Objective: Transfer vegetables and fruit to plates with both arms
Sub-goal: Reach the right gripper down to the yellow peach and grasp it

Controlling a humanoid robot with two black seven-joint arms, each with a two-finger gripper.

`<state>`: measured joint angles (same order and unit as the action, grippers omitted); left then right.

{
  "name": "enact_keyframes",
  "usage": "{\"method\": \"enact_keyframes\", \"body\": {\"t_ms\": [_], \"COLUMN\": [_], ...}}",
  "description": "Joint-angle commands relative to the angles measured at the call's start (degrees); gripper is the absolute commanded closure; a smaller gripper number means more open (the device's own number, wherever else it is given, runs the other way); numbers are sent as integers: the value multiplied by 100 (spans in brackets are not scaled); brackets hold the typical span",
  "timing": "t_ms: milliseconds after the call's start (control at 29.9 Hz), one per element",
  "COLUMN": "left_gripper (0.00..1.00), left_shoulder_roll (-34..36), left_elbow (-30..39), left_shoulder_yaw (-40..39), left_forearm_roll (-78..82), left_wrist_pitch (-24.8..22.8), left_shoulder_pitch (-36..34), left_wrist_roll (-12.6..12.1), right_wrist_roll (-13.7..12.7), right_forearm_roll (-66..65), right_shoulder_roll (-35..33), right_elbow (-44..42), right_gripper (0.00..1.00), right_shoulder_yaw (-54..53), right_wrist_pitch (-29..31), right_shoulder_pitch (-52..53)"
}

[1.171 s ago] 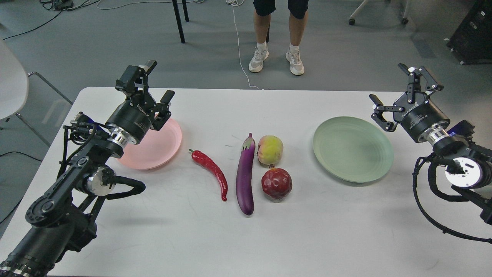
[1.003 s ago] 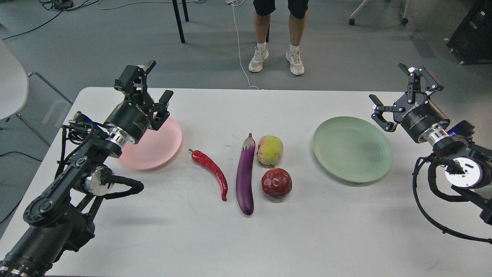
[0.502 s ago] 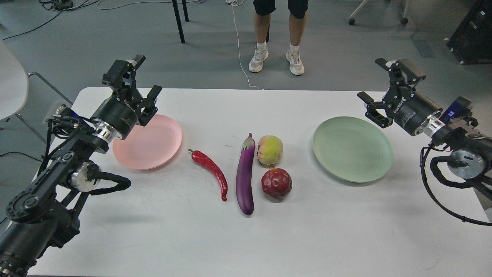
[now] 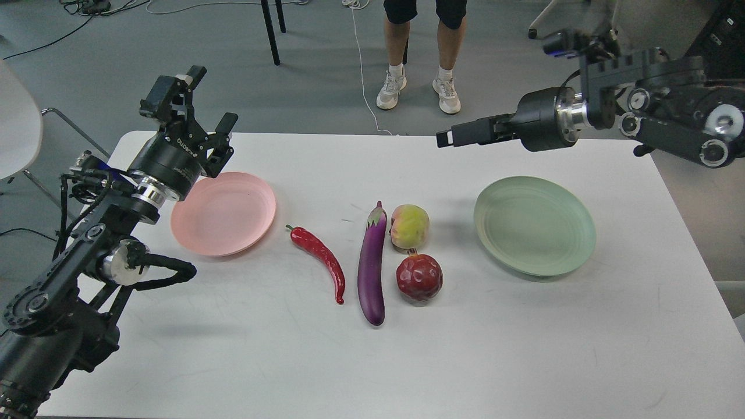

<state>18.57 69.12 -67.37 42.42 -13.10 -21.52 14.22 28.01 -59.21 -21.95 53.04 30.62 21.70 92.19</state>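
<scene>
A red chili pepper [image 4: 318, 263], a purple eggplant [image 4: 372, 269], a yellow-green peach [image 4: 409, 226] and a dark red pomegranate [image 4: 419, 277] lie mid-table. The peach and pomegranate are right of the eggplant. A pink plate [image 4: 224, 213] lies to the left and a sage green plate [image 4: 534, 224] to the right; both are empty. My left gripper [image 4: 209, 99] is open and empty, raised above the pink plate's far left rim. My right gripper [image 4: 447, 138] is raised over the table's far edge, points left and is seen side-on, so its fingers cannot be told apart.
A person's legs [image 4: 421, 52] stand just beyond the table's far edge. A black post [image 4: 269, 32] and floor cables are behind. A white chair [image 4: 17, 122] is off the left side. The white table [image 4: 407, 361] ends close behind the right arm.
</scene>
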Motion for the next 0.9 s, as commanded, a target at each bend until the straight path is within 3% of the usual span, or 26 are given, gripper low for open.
{"method": "enact_keyframes", "body": {"t_ms": [0, 234, 870], "left_gripper": [2, 2, 2], "left_shoulder_roll": [-11, 42, 59], "left_elbow": [49, 128, 321], "left_shoulder_yaw": [5, 5, -48], "left_forearm_roll": [3, -6, -6], "left_wrist_pitch": [9, 10, 97], "left_shoulder_pitch": [16, 69, 218], "left_wrist_roll": [36, 63, 72], "right_wrist_roll": [-1, -1, -1], "right_forearm_roll": [-336, -336, -345], "right_shoulder_roll": [725, 1658, 2186], "right_elbow": [-346, -874, -1551], "right_gripper": [1, 1, 2], "right_shoulder_yaw": [408, 1253, 1666], "right_wrist_pitch": [-288, -921, -1344], "right_shoulder_pitch": [10, -245, -905]}}
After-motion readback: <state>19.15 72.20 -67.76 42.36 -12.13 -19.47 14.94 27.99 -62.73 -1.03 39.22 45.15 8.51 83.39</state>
